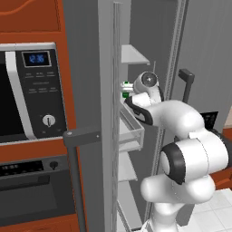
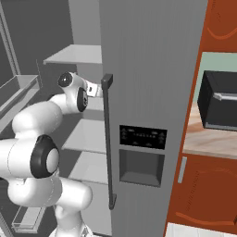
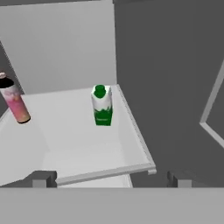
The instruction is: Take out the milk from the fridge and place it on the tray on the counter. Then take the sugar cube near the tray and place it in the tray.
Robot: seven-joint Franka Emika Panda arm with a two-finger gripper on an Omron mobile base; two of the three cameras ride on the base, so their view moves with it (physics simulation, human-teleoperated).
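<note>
From the hand view I see the small white milk bottle with a green cap and green lower band (image 3: 102, 106) standing upright on a white inner shelf (image 3: 70, 144) of the tall grey metallic fridge (image 2: 152, 69), near the shelf's right edge and toward its back. Well apart from it, at the left end of the same shelf, stands a pink-and-white can with a dark top (image 3: 15, 103), seen tilted in this view. The two dark fingers (image 3: 109, 179) are spread wide apart with nothing between them — the bottle stands ahead of them, untouched. From the left base view I see the white arm reaching into the open fridge, beside the steel microwave (image 1: 31, 90). From the right base view, the grey fridge door with its long vertical bar handle (image 2: 108, 139) stands beside the arm.
</note>
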